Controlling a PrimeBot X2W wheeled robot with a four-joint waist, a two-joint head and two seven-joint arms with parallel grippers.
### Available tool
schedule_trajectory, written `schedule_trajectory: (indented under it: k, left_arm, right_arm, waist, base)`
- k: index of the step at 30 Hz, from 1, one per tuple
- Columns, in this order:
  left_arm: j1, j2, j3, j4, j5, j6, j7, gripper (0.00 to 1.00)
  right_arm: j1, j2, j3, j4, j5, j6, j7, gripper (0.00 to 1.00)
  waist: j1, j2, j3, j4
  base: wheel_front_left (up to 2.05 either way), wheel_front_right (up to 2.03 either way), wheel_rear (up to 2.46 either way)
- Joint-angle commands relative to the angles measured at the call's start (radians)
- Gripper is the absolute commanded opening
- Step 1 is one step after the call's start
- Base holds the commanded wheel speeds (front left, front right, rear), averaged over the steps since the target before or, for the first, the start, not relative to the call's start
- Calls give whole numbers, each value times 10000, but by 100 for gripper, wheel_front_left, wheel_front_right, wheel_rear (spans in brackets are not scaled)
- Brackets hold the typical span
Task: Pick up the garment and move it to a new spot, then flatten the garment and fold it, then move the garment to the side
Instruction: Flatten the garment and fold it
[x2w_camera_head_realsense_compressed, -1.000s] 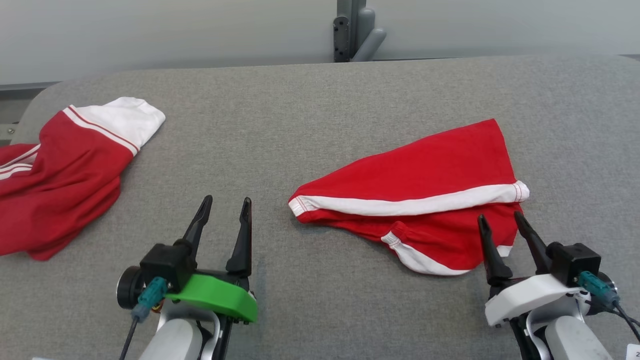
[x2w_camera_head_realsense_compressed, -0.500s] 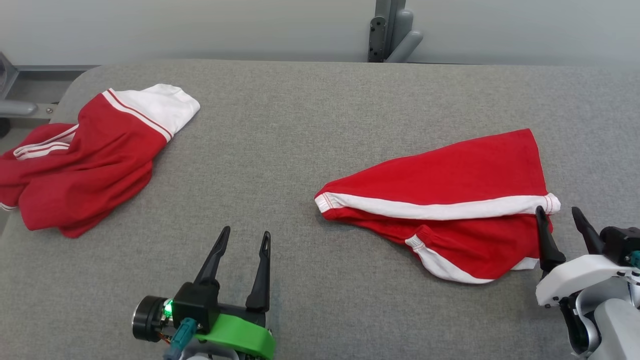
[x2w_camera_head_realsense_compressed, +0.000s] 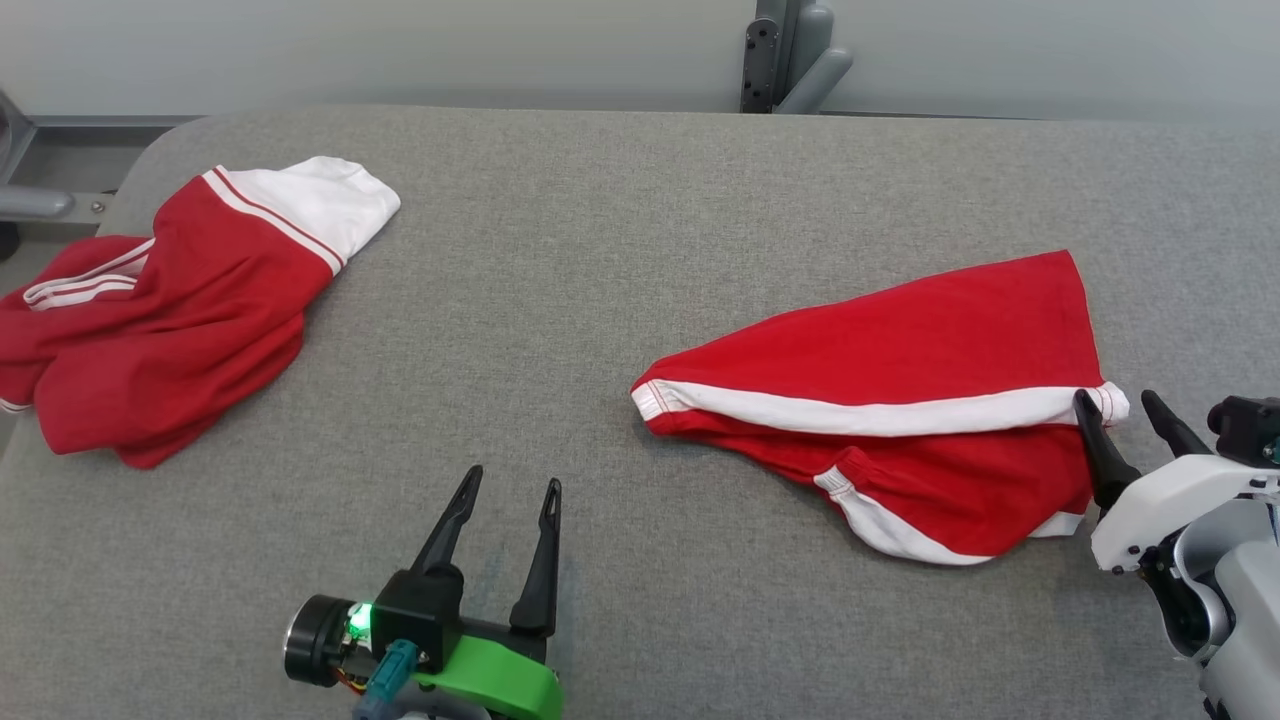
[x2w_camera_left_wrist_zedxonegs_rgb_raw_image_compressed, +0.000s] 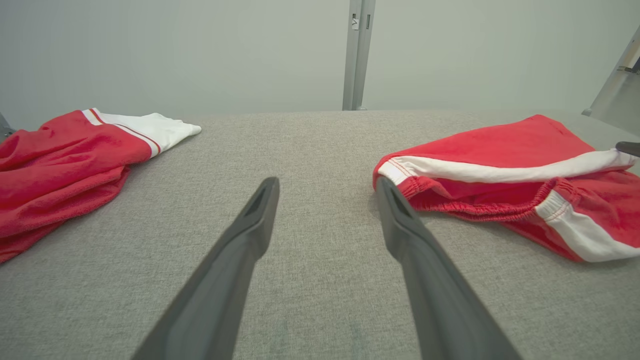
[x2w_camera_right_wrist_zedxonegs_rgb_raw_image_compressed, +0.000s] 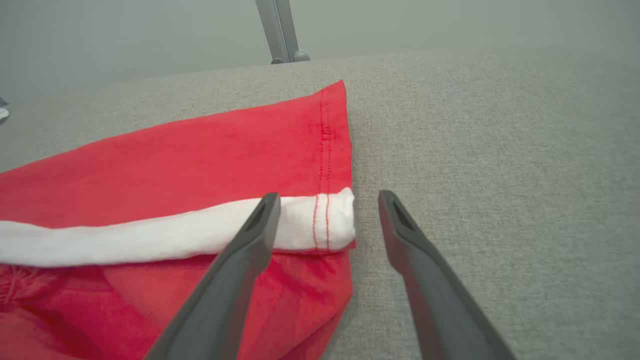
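With the left gripper (x2w_camera_head_realsense_compressed: 512, 477) gaping empty mid-table, the equally spread right gripper (x2w_camera_head_realsense_compressed: 1114, 397) brackets the white-hemmed corner of the rumpled red cloth shorts (x2w_camera_head_realsense_compressed: 900, 340) at the right of the grey fabric table (x2w_camera_head_realsense_compressed: 600, 250), where a shallow pinch may snag one layer and slip.

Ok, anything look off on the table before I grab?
Yes. The red garment by the right gripper lies bunched, its lower layer rumpled, not flat. The second red garment at far left appears to droop over the table edge. No damage seen.
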Motion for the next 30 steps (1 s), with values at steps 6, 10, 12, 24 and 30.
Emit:
schedule_trajectory:
  k: [6, 10, 12, 24, 30]
  left_arm:
    - [-322, 0, -180, 74, -199, 135, -32, 100]
    - [-381, 1, -256, 109, -314, 212, -32, 100]
    - [-410, 2, -281, 138, -362, 230, -30, 100]
    - [-686, 2, -225, 449, -1092, -37, -32, 100]
    - [-1112, -3, -928, 1139, -2597, -899, -28, 100]
  right_arm:
    - [-408, -500, 863, 112, 1159, -6, 690, 100]
    - [-522, -714, 1306, 66, 1535, -6, 765, 9]
    - [-574, -809, 1478, -11, 1754, -6, 719, 0]
    - [-17, -1575, 2363, -622, 2269, -6, 306, 0]
    - [276, -1687, 2406, -597, 2260, -6, -63, 0]
  waist:
    - [0, -1, 78, -12]
    - [0, -1, 118, -61]
    - [0, -1, 128, -89]
    - [0, -1, 130, -327]
    - [0, -1, 262, -525]
  base:
    - [0, 0, 0]
    - [0, 0, 0]
    - [0, 0, 0]
    - [0, 0, 0]
    - [0, 0, 0]
